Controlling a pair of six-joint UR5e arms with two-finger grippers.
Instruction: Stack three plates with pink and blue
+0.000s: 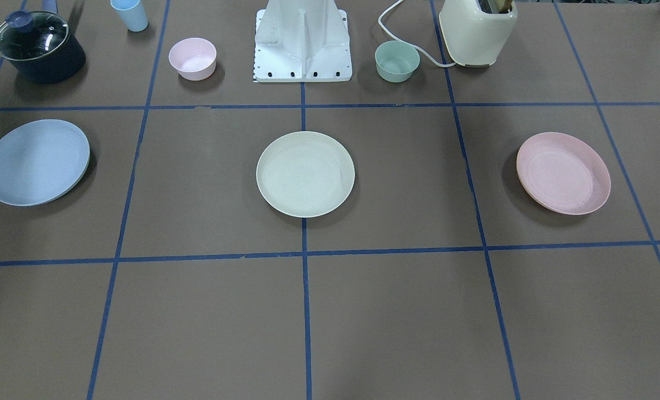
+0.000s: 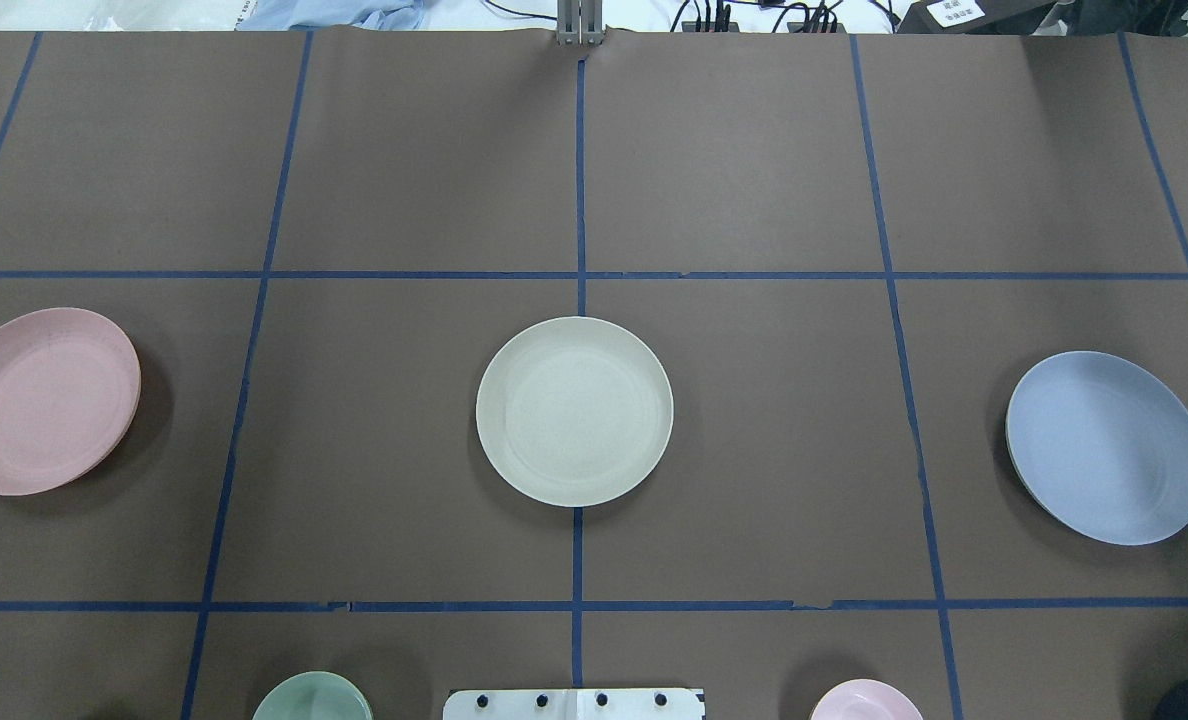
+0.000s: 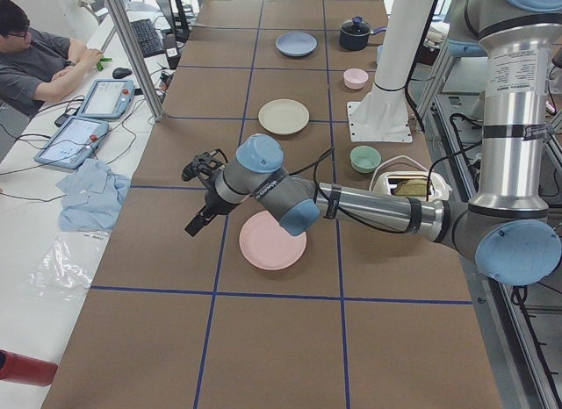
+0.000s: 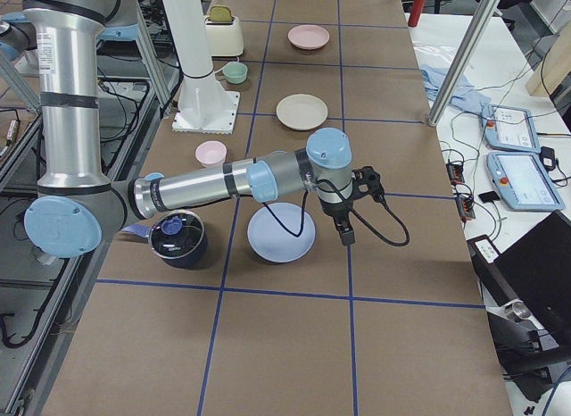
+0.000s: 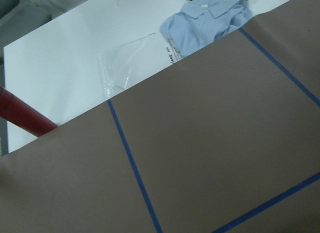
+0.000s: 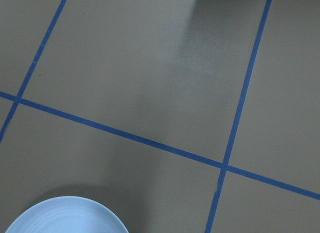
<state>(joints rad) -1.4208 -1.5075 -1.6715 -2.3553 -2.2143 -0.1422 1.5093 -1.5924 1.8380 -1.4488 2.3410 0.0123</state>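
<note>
Three plates lie apart in a row across the table's middle. The cream-white plate is in the centre. The pale pink plate is on my left side. The light blue plate is on my right, and its rim shows in the right wrist view. My left gripper hangs just beyond the pink plate, on the operators' side. My right gripper hangs beside the blue plate. Both are open.
By my base stand a small pink bowl, a small green bowl, a cream toaster, a blue cup and a lidded dark pot. A blue cloth and a red cylinder lie past the table's far edge.
</note>
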